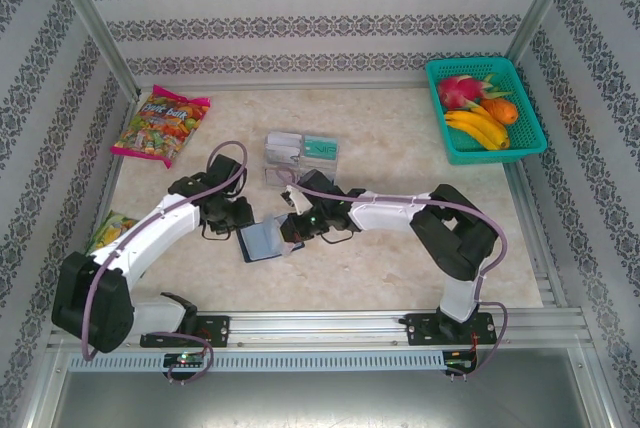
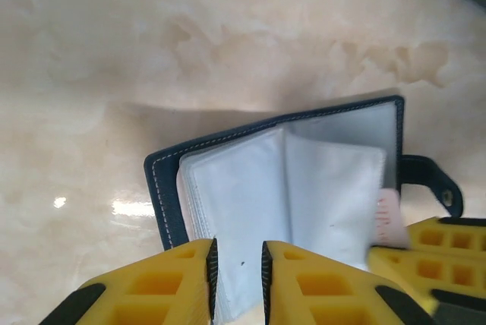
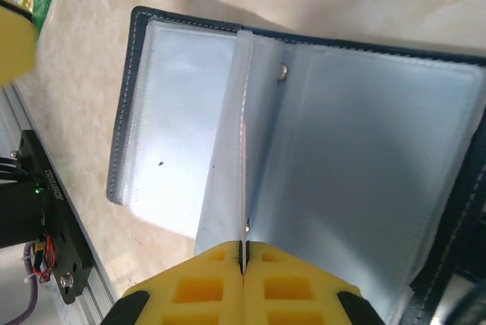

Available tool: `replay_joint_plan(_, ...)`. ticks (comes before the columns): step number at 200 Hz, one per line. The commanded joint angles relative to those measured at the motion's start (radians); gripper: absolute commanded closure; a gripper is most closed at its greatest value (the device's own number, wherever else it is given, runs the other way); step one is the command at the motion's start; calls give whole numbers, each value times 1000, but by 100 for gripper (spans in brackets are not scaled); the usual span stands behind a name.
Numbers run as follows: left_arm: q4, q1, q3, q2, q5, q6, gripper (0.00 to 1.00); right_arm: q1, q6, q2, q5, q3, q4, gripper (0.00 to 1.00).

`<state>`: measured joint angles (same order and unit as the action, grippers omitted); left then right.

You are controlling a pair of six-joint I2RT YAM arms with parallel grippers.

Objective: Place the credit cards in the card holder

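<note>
**While a navy card holder lies open, two grippers meet over its pages**

Where the two arms meet on the marbled table (image 1: 400,138), the card holder (image 1: 262,242) lies open and flat. Its navy cover is down, its grey-clear leaves face up, and a snap tab (image 2: 434,182) sticks out at one side.

The right gripper (image 3: 243,253) is closed right up on a thin sheet seen edge-on over the fold, with a reddish line running along it. In the left wrist view a pale credit card (image 2: 389,217) with red print sits at that gripper's tips, by the leaf edge on the tab side. The pinched sheet is therefore most likely this card, part way into a pocket.

The left gripper (image 2: 237,276) has its jaws parted by a narrow slot. A sleeve leaf (image 2: 228,219) lies below the empty slot and is not visibly pinched.

Farther back, a clear acrylic tray (image 1: 268,156) holds more cards, among them a teal card (image 1: 322,148).

By its look the card is light, stiff and slick. It is best taken by a short edge, so its length is free to slide in. The leaves look soft and floppy and are likely to buckle or cling shut, so a pocket mouth needs lifting. The holder itself is light and could skid on the smooth table, and pinning its cover edge would steady it.
</note>
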<state>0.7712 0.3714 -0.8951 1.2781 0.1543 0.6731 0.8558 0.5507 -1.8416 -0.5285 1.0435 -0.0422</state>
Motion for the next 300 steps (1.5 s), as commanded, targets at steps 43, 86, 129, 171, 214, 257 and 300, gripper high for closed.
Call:
replay_joint_plan(43,40,-22,17,-33,28,25,77,29,-21,-4,46,58,-36,100)
replay_joint_plan(86,-97,-22,139,34,93,53,83,-22,5,73,115,-14,-24,100)
replay_joint_plan(129,-166,-22,188,88,101,50,84,-81,-13,163,105,-46,-51,100)
replay_joint_plan(171,-187,-22,216,131,82,43,87,-63,-15,210,24,-2,-63,100)
replay_joint_plan(214,-174,-22,211,142,40,30,93,-7,3,35,-15,64,-22,100)
replay_joint_plan(257,-159,-22,205,150,10,15,97,-13,-4,-99,-3,100,-6,100)
replay_joint_plan(300,-155,-22,199,158,6,6,99,-53,-36,-66,67,53,-49,100)
